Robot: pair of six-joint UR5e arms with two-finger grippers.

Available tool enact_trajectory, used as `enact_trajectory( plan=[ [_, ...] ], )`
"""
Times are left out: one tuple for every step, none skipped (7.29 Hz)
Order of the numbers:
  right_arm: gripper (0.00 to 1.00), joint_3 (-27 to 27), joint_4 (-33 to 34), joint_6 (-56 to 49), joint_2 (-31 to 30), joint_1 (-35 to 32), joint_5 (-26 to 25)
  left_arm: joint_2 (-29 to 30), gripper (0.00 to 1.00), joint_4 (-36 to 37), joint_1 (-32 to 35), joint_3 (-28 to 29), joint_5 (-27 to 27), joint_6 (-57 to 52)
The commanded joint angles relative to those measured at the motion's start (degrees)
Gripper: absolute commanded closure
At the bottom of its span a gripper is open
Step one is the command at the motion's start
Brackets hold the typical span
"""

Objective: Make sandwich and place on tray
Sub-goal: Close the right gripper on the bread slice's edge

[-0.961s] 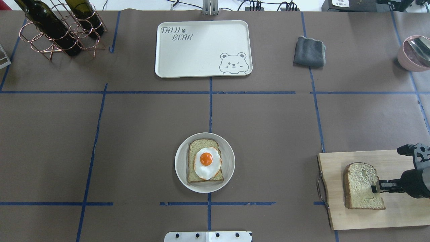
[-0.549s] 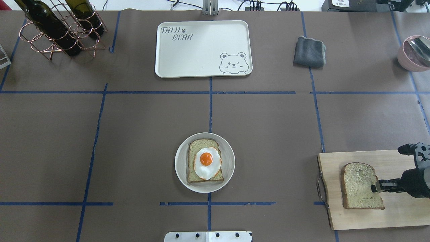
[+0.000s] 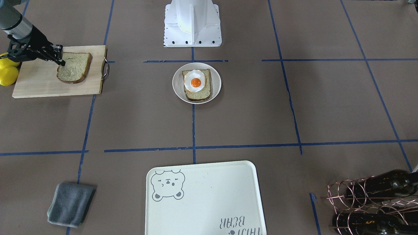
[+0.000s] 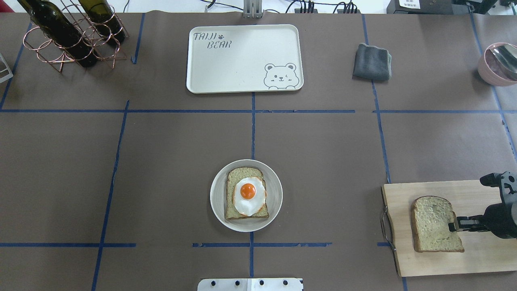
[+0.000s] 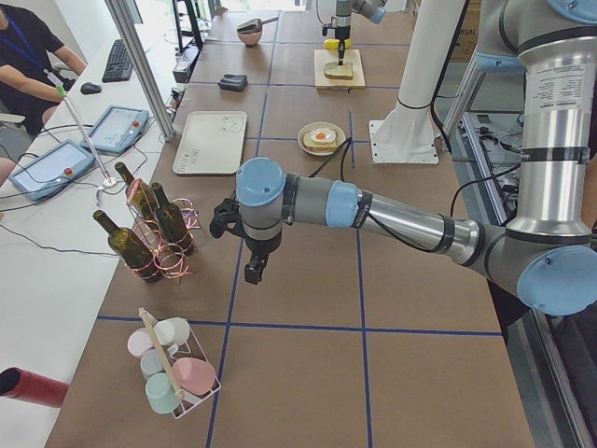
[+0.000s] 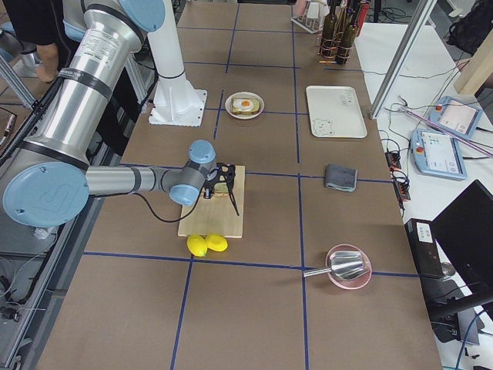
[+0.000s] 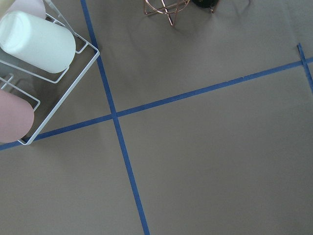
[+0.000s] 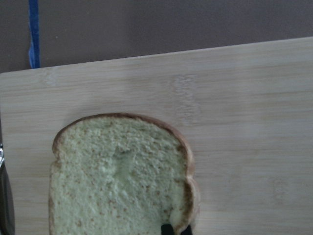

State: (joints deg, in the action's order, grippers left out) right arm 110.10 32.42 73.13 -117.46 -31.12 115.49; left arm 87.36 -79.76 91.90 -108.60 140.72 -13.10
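One bread slice (image 4: 235, 210) with a fried egg (image 4: 249, 195) on top lies in the small round white dish (image 4: 216, 202) at the table's middle. A second bread slice (image 4: 434, 222) lies on the wooden cutting board (image 4: 476, 254) at the right. My right gripper (image 4: 451, 224) is shut on this slice's right edge; it also shows in the front view (image 3: 60, 62), and the right wrist view shows the slice (image 8: 117, 181) with a fingertip (image 8: 168, 229) at its crust. The tray (image 4: 242, 60) stands bare at the far middle. My left gripper (image 5: 254, 271) hangs over the table's left end; I cannot tell whether it is open.
A grey cloth (image 4: 372, 61) lies right of the tray. A copper rack with wine bottles (image 4: 72, 36) stands far left. A pink bowl with a spoon (image 4: 494, 64) is far right. Yellow lemons (image 3: 7, 70) lie beside the board. A cup rack (image 5: 173, 369) stands at the left end.
The right gripper and the bread slice on the board have barely moved. The dish, egg and tray have not moved.
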Motion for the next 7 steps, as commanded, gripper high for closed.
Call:
enact_trajectory(
  plan=[
    [1.00,0.47,-4.17,-0.01,-1.35,0.00,-0.18,-0.17,0.00,-0.05,0.04,-0.03,0.79,0.00],
    [1.00,0.21,-6.12,0.08,-1.80,-0.08,-0.18,-0.17,0.00,-0.05,-0.05,0.06,0.79,0.00],
    [1.00,0.47,-6.23,0.08,-1.72,-0.08,-0.18,-0.17,0.00,-0.05,0.04,0.06,0.79,0.00],
    [1.00,0.64,-7.54,0.17,-1.63,-0.43,-0.09,-0.17,0.00,-0.05,0.04,0.06,0.79,0.00],
    [1.00,0.64,-9.64,0.43,-1.46,-0.96,-0.09,-0.17,0.00,-0.05,-0.05,0.06,0.79,0.00],
    [1.00,0.64,-11.40,1.91,-0.41,-1.66,0.08,-0.09,0.00,-0.05,-0.05,0.14,0.79,0.00],
    [1.00,0.99,-11.50,5.76,3.26,-2.10,0.17,-0.09,0.00,-0.05,-0.05,0.14,0.79,0.00]
  ],
)
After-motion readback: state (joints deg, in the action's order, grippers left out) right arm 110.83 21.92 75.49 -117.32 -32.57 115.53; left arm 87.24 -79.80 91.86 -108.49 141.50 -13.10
